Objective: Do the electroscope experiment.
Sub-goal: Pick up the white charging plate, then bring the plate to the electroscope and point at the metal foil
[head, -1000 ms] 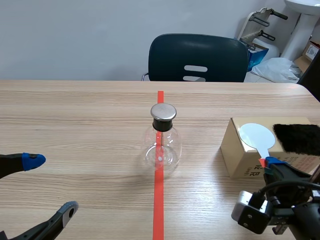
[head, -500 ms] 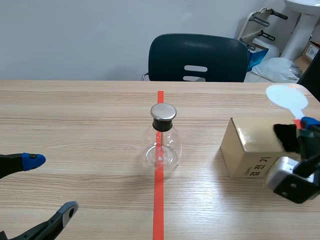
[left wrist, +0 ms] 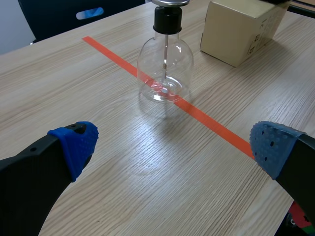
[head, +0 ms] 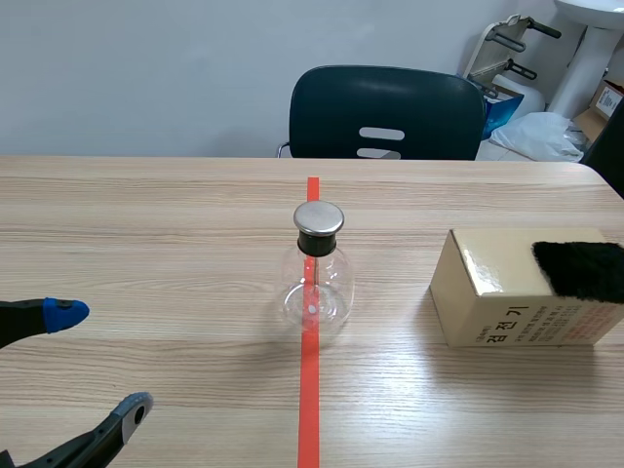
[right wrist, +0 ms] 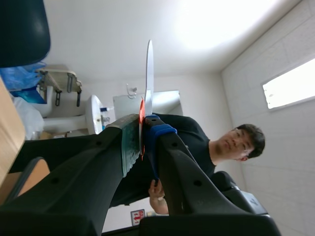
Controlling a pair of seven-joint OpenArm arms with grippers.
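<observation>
Your right gripper point(right wrist: 141, 130) pinches the white disc paddle point(right wrist: 149, 73) aimed ceilingward, your left gripper point(left wrist: 173, 145) gapes empty near the electroscope flask point(head: 315, 278) on the tape line point(head: 309, 409); a careless downswing could topple it.

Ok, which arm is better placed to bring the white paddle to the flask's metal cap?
Right. The right gripper is shut on the white paddle, outside the scene view. The left gripper is open and empty, short of the flask.

Dark chair point(head: 386, 112) behind table point(head: 146, 224); white bag point(head: 534, 135), pedestal basin point(head: 588, 49) beside it
</observation>
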